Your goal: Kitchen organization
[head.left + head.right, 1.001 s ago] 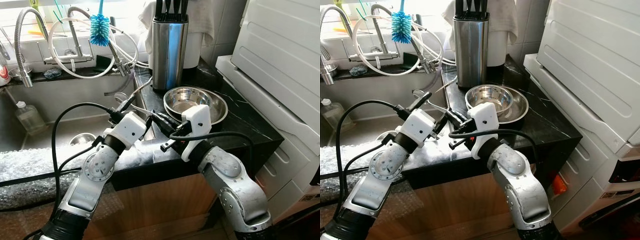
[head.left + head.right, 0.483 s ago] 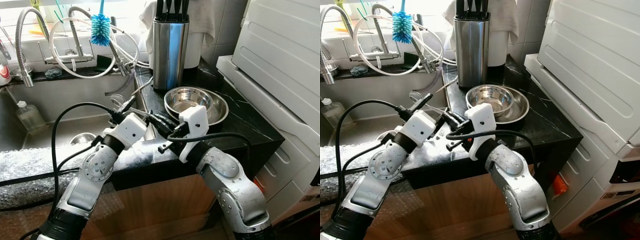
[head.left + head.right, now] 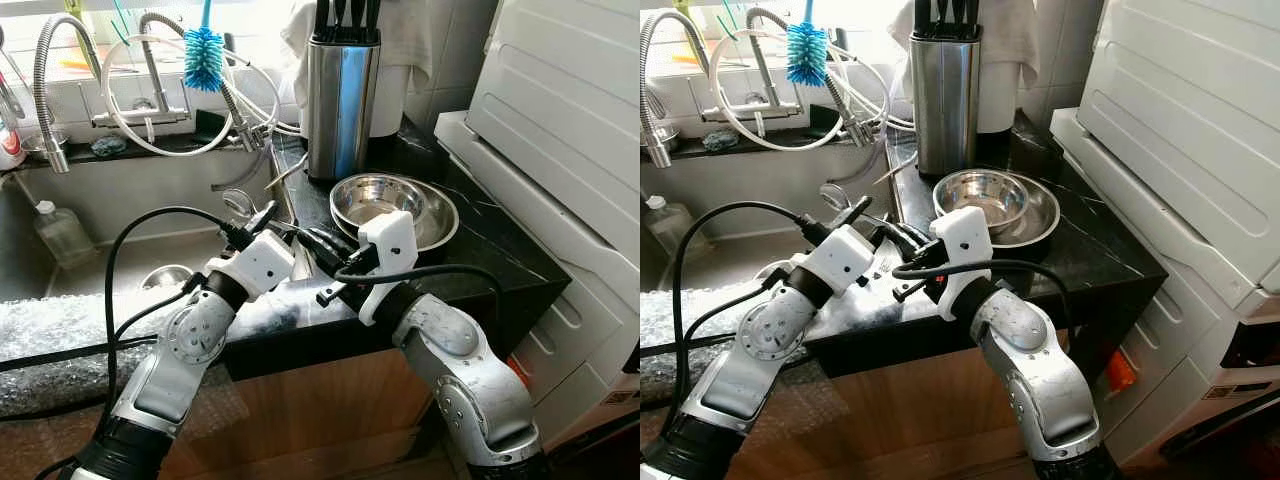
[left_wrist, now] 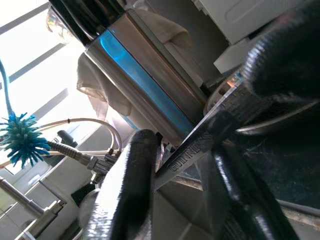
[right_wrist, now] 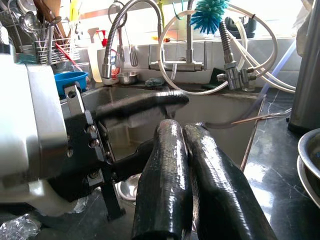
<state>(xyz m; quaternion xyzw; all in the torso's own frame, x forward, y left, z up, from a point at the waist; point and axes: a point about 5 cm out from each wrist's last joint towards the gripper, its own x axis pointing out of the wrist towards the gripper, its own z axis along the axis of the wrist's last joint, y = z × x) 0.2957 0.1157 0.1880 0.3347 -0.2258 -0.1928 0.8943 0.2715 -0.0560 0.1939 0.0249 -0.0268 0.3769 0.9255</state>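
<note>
Head views: both silver arms bend inward over the black stone surface point(image 3: 500, 240) beside the sink. The left claw point(image 3: 277, 226) and right claw point(image 3: 322, 255) meet just in front of the shiny steel bowl point(image 3: 392, 205).

Left wrist view: the left claw's fingers point(image 4: 131, 190) pinch a thin, flat metal utensil point(image 4: 200, 145); its long axis points toward the steel bowls.

Right wrist view: the right claw's fingers point(image 5: 165, 180) are pressed together, holding the same metal utensil, beside the left claw.
</note>
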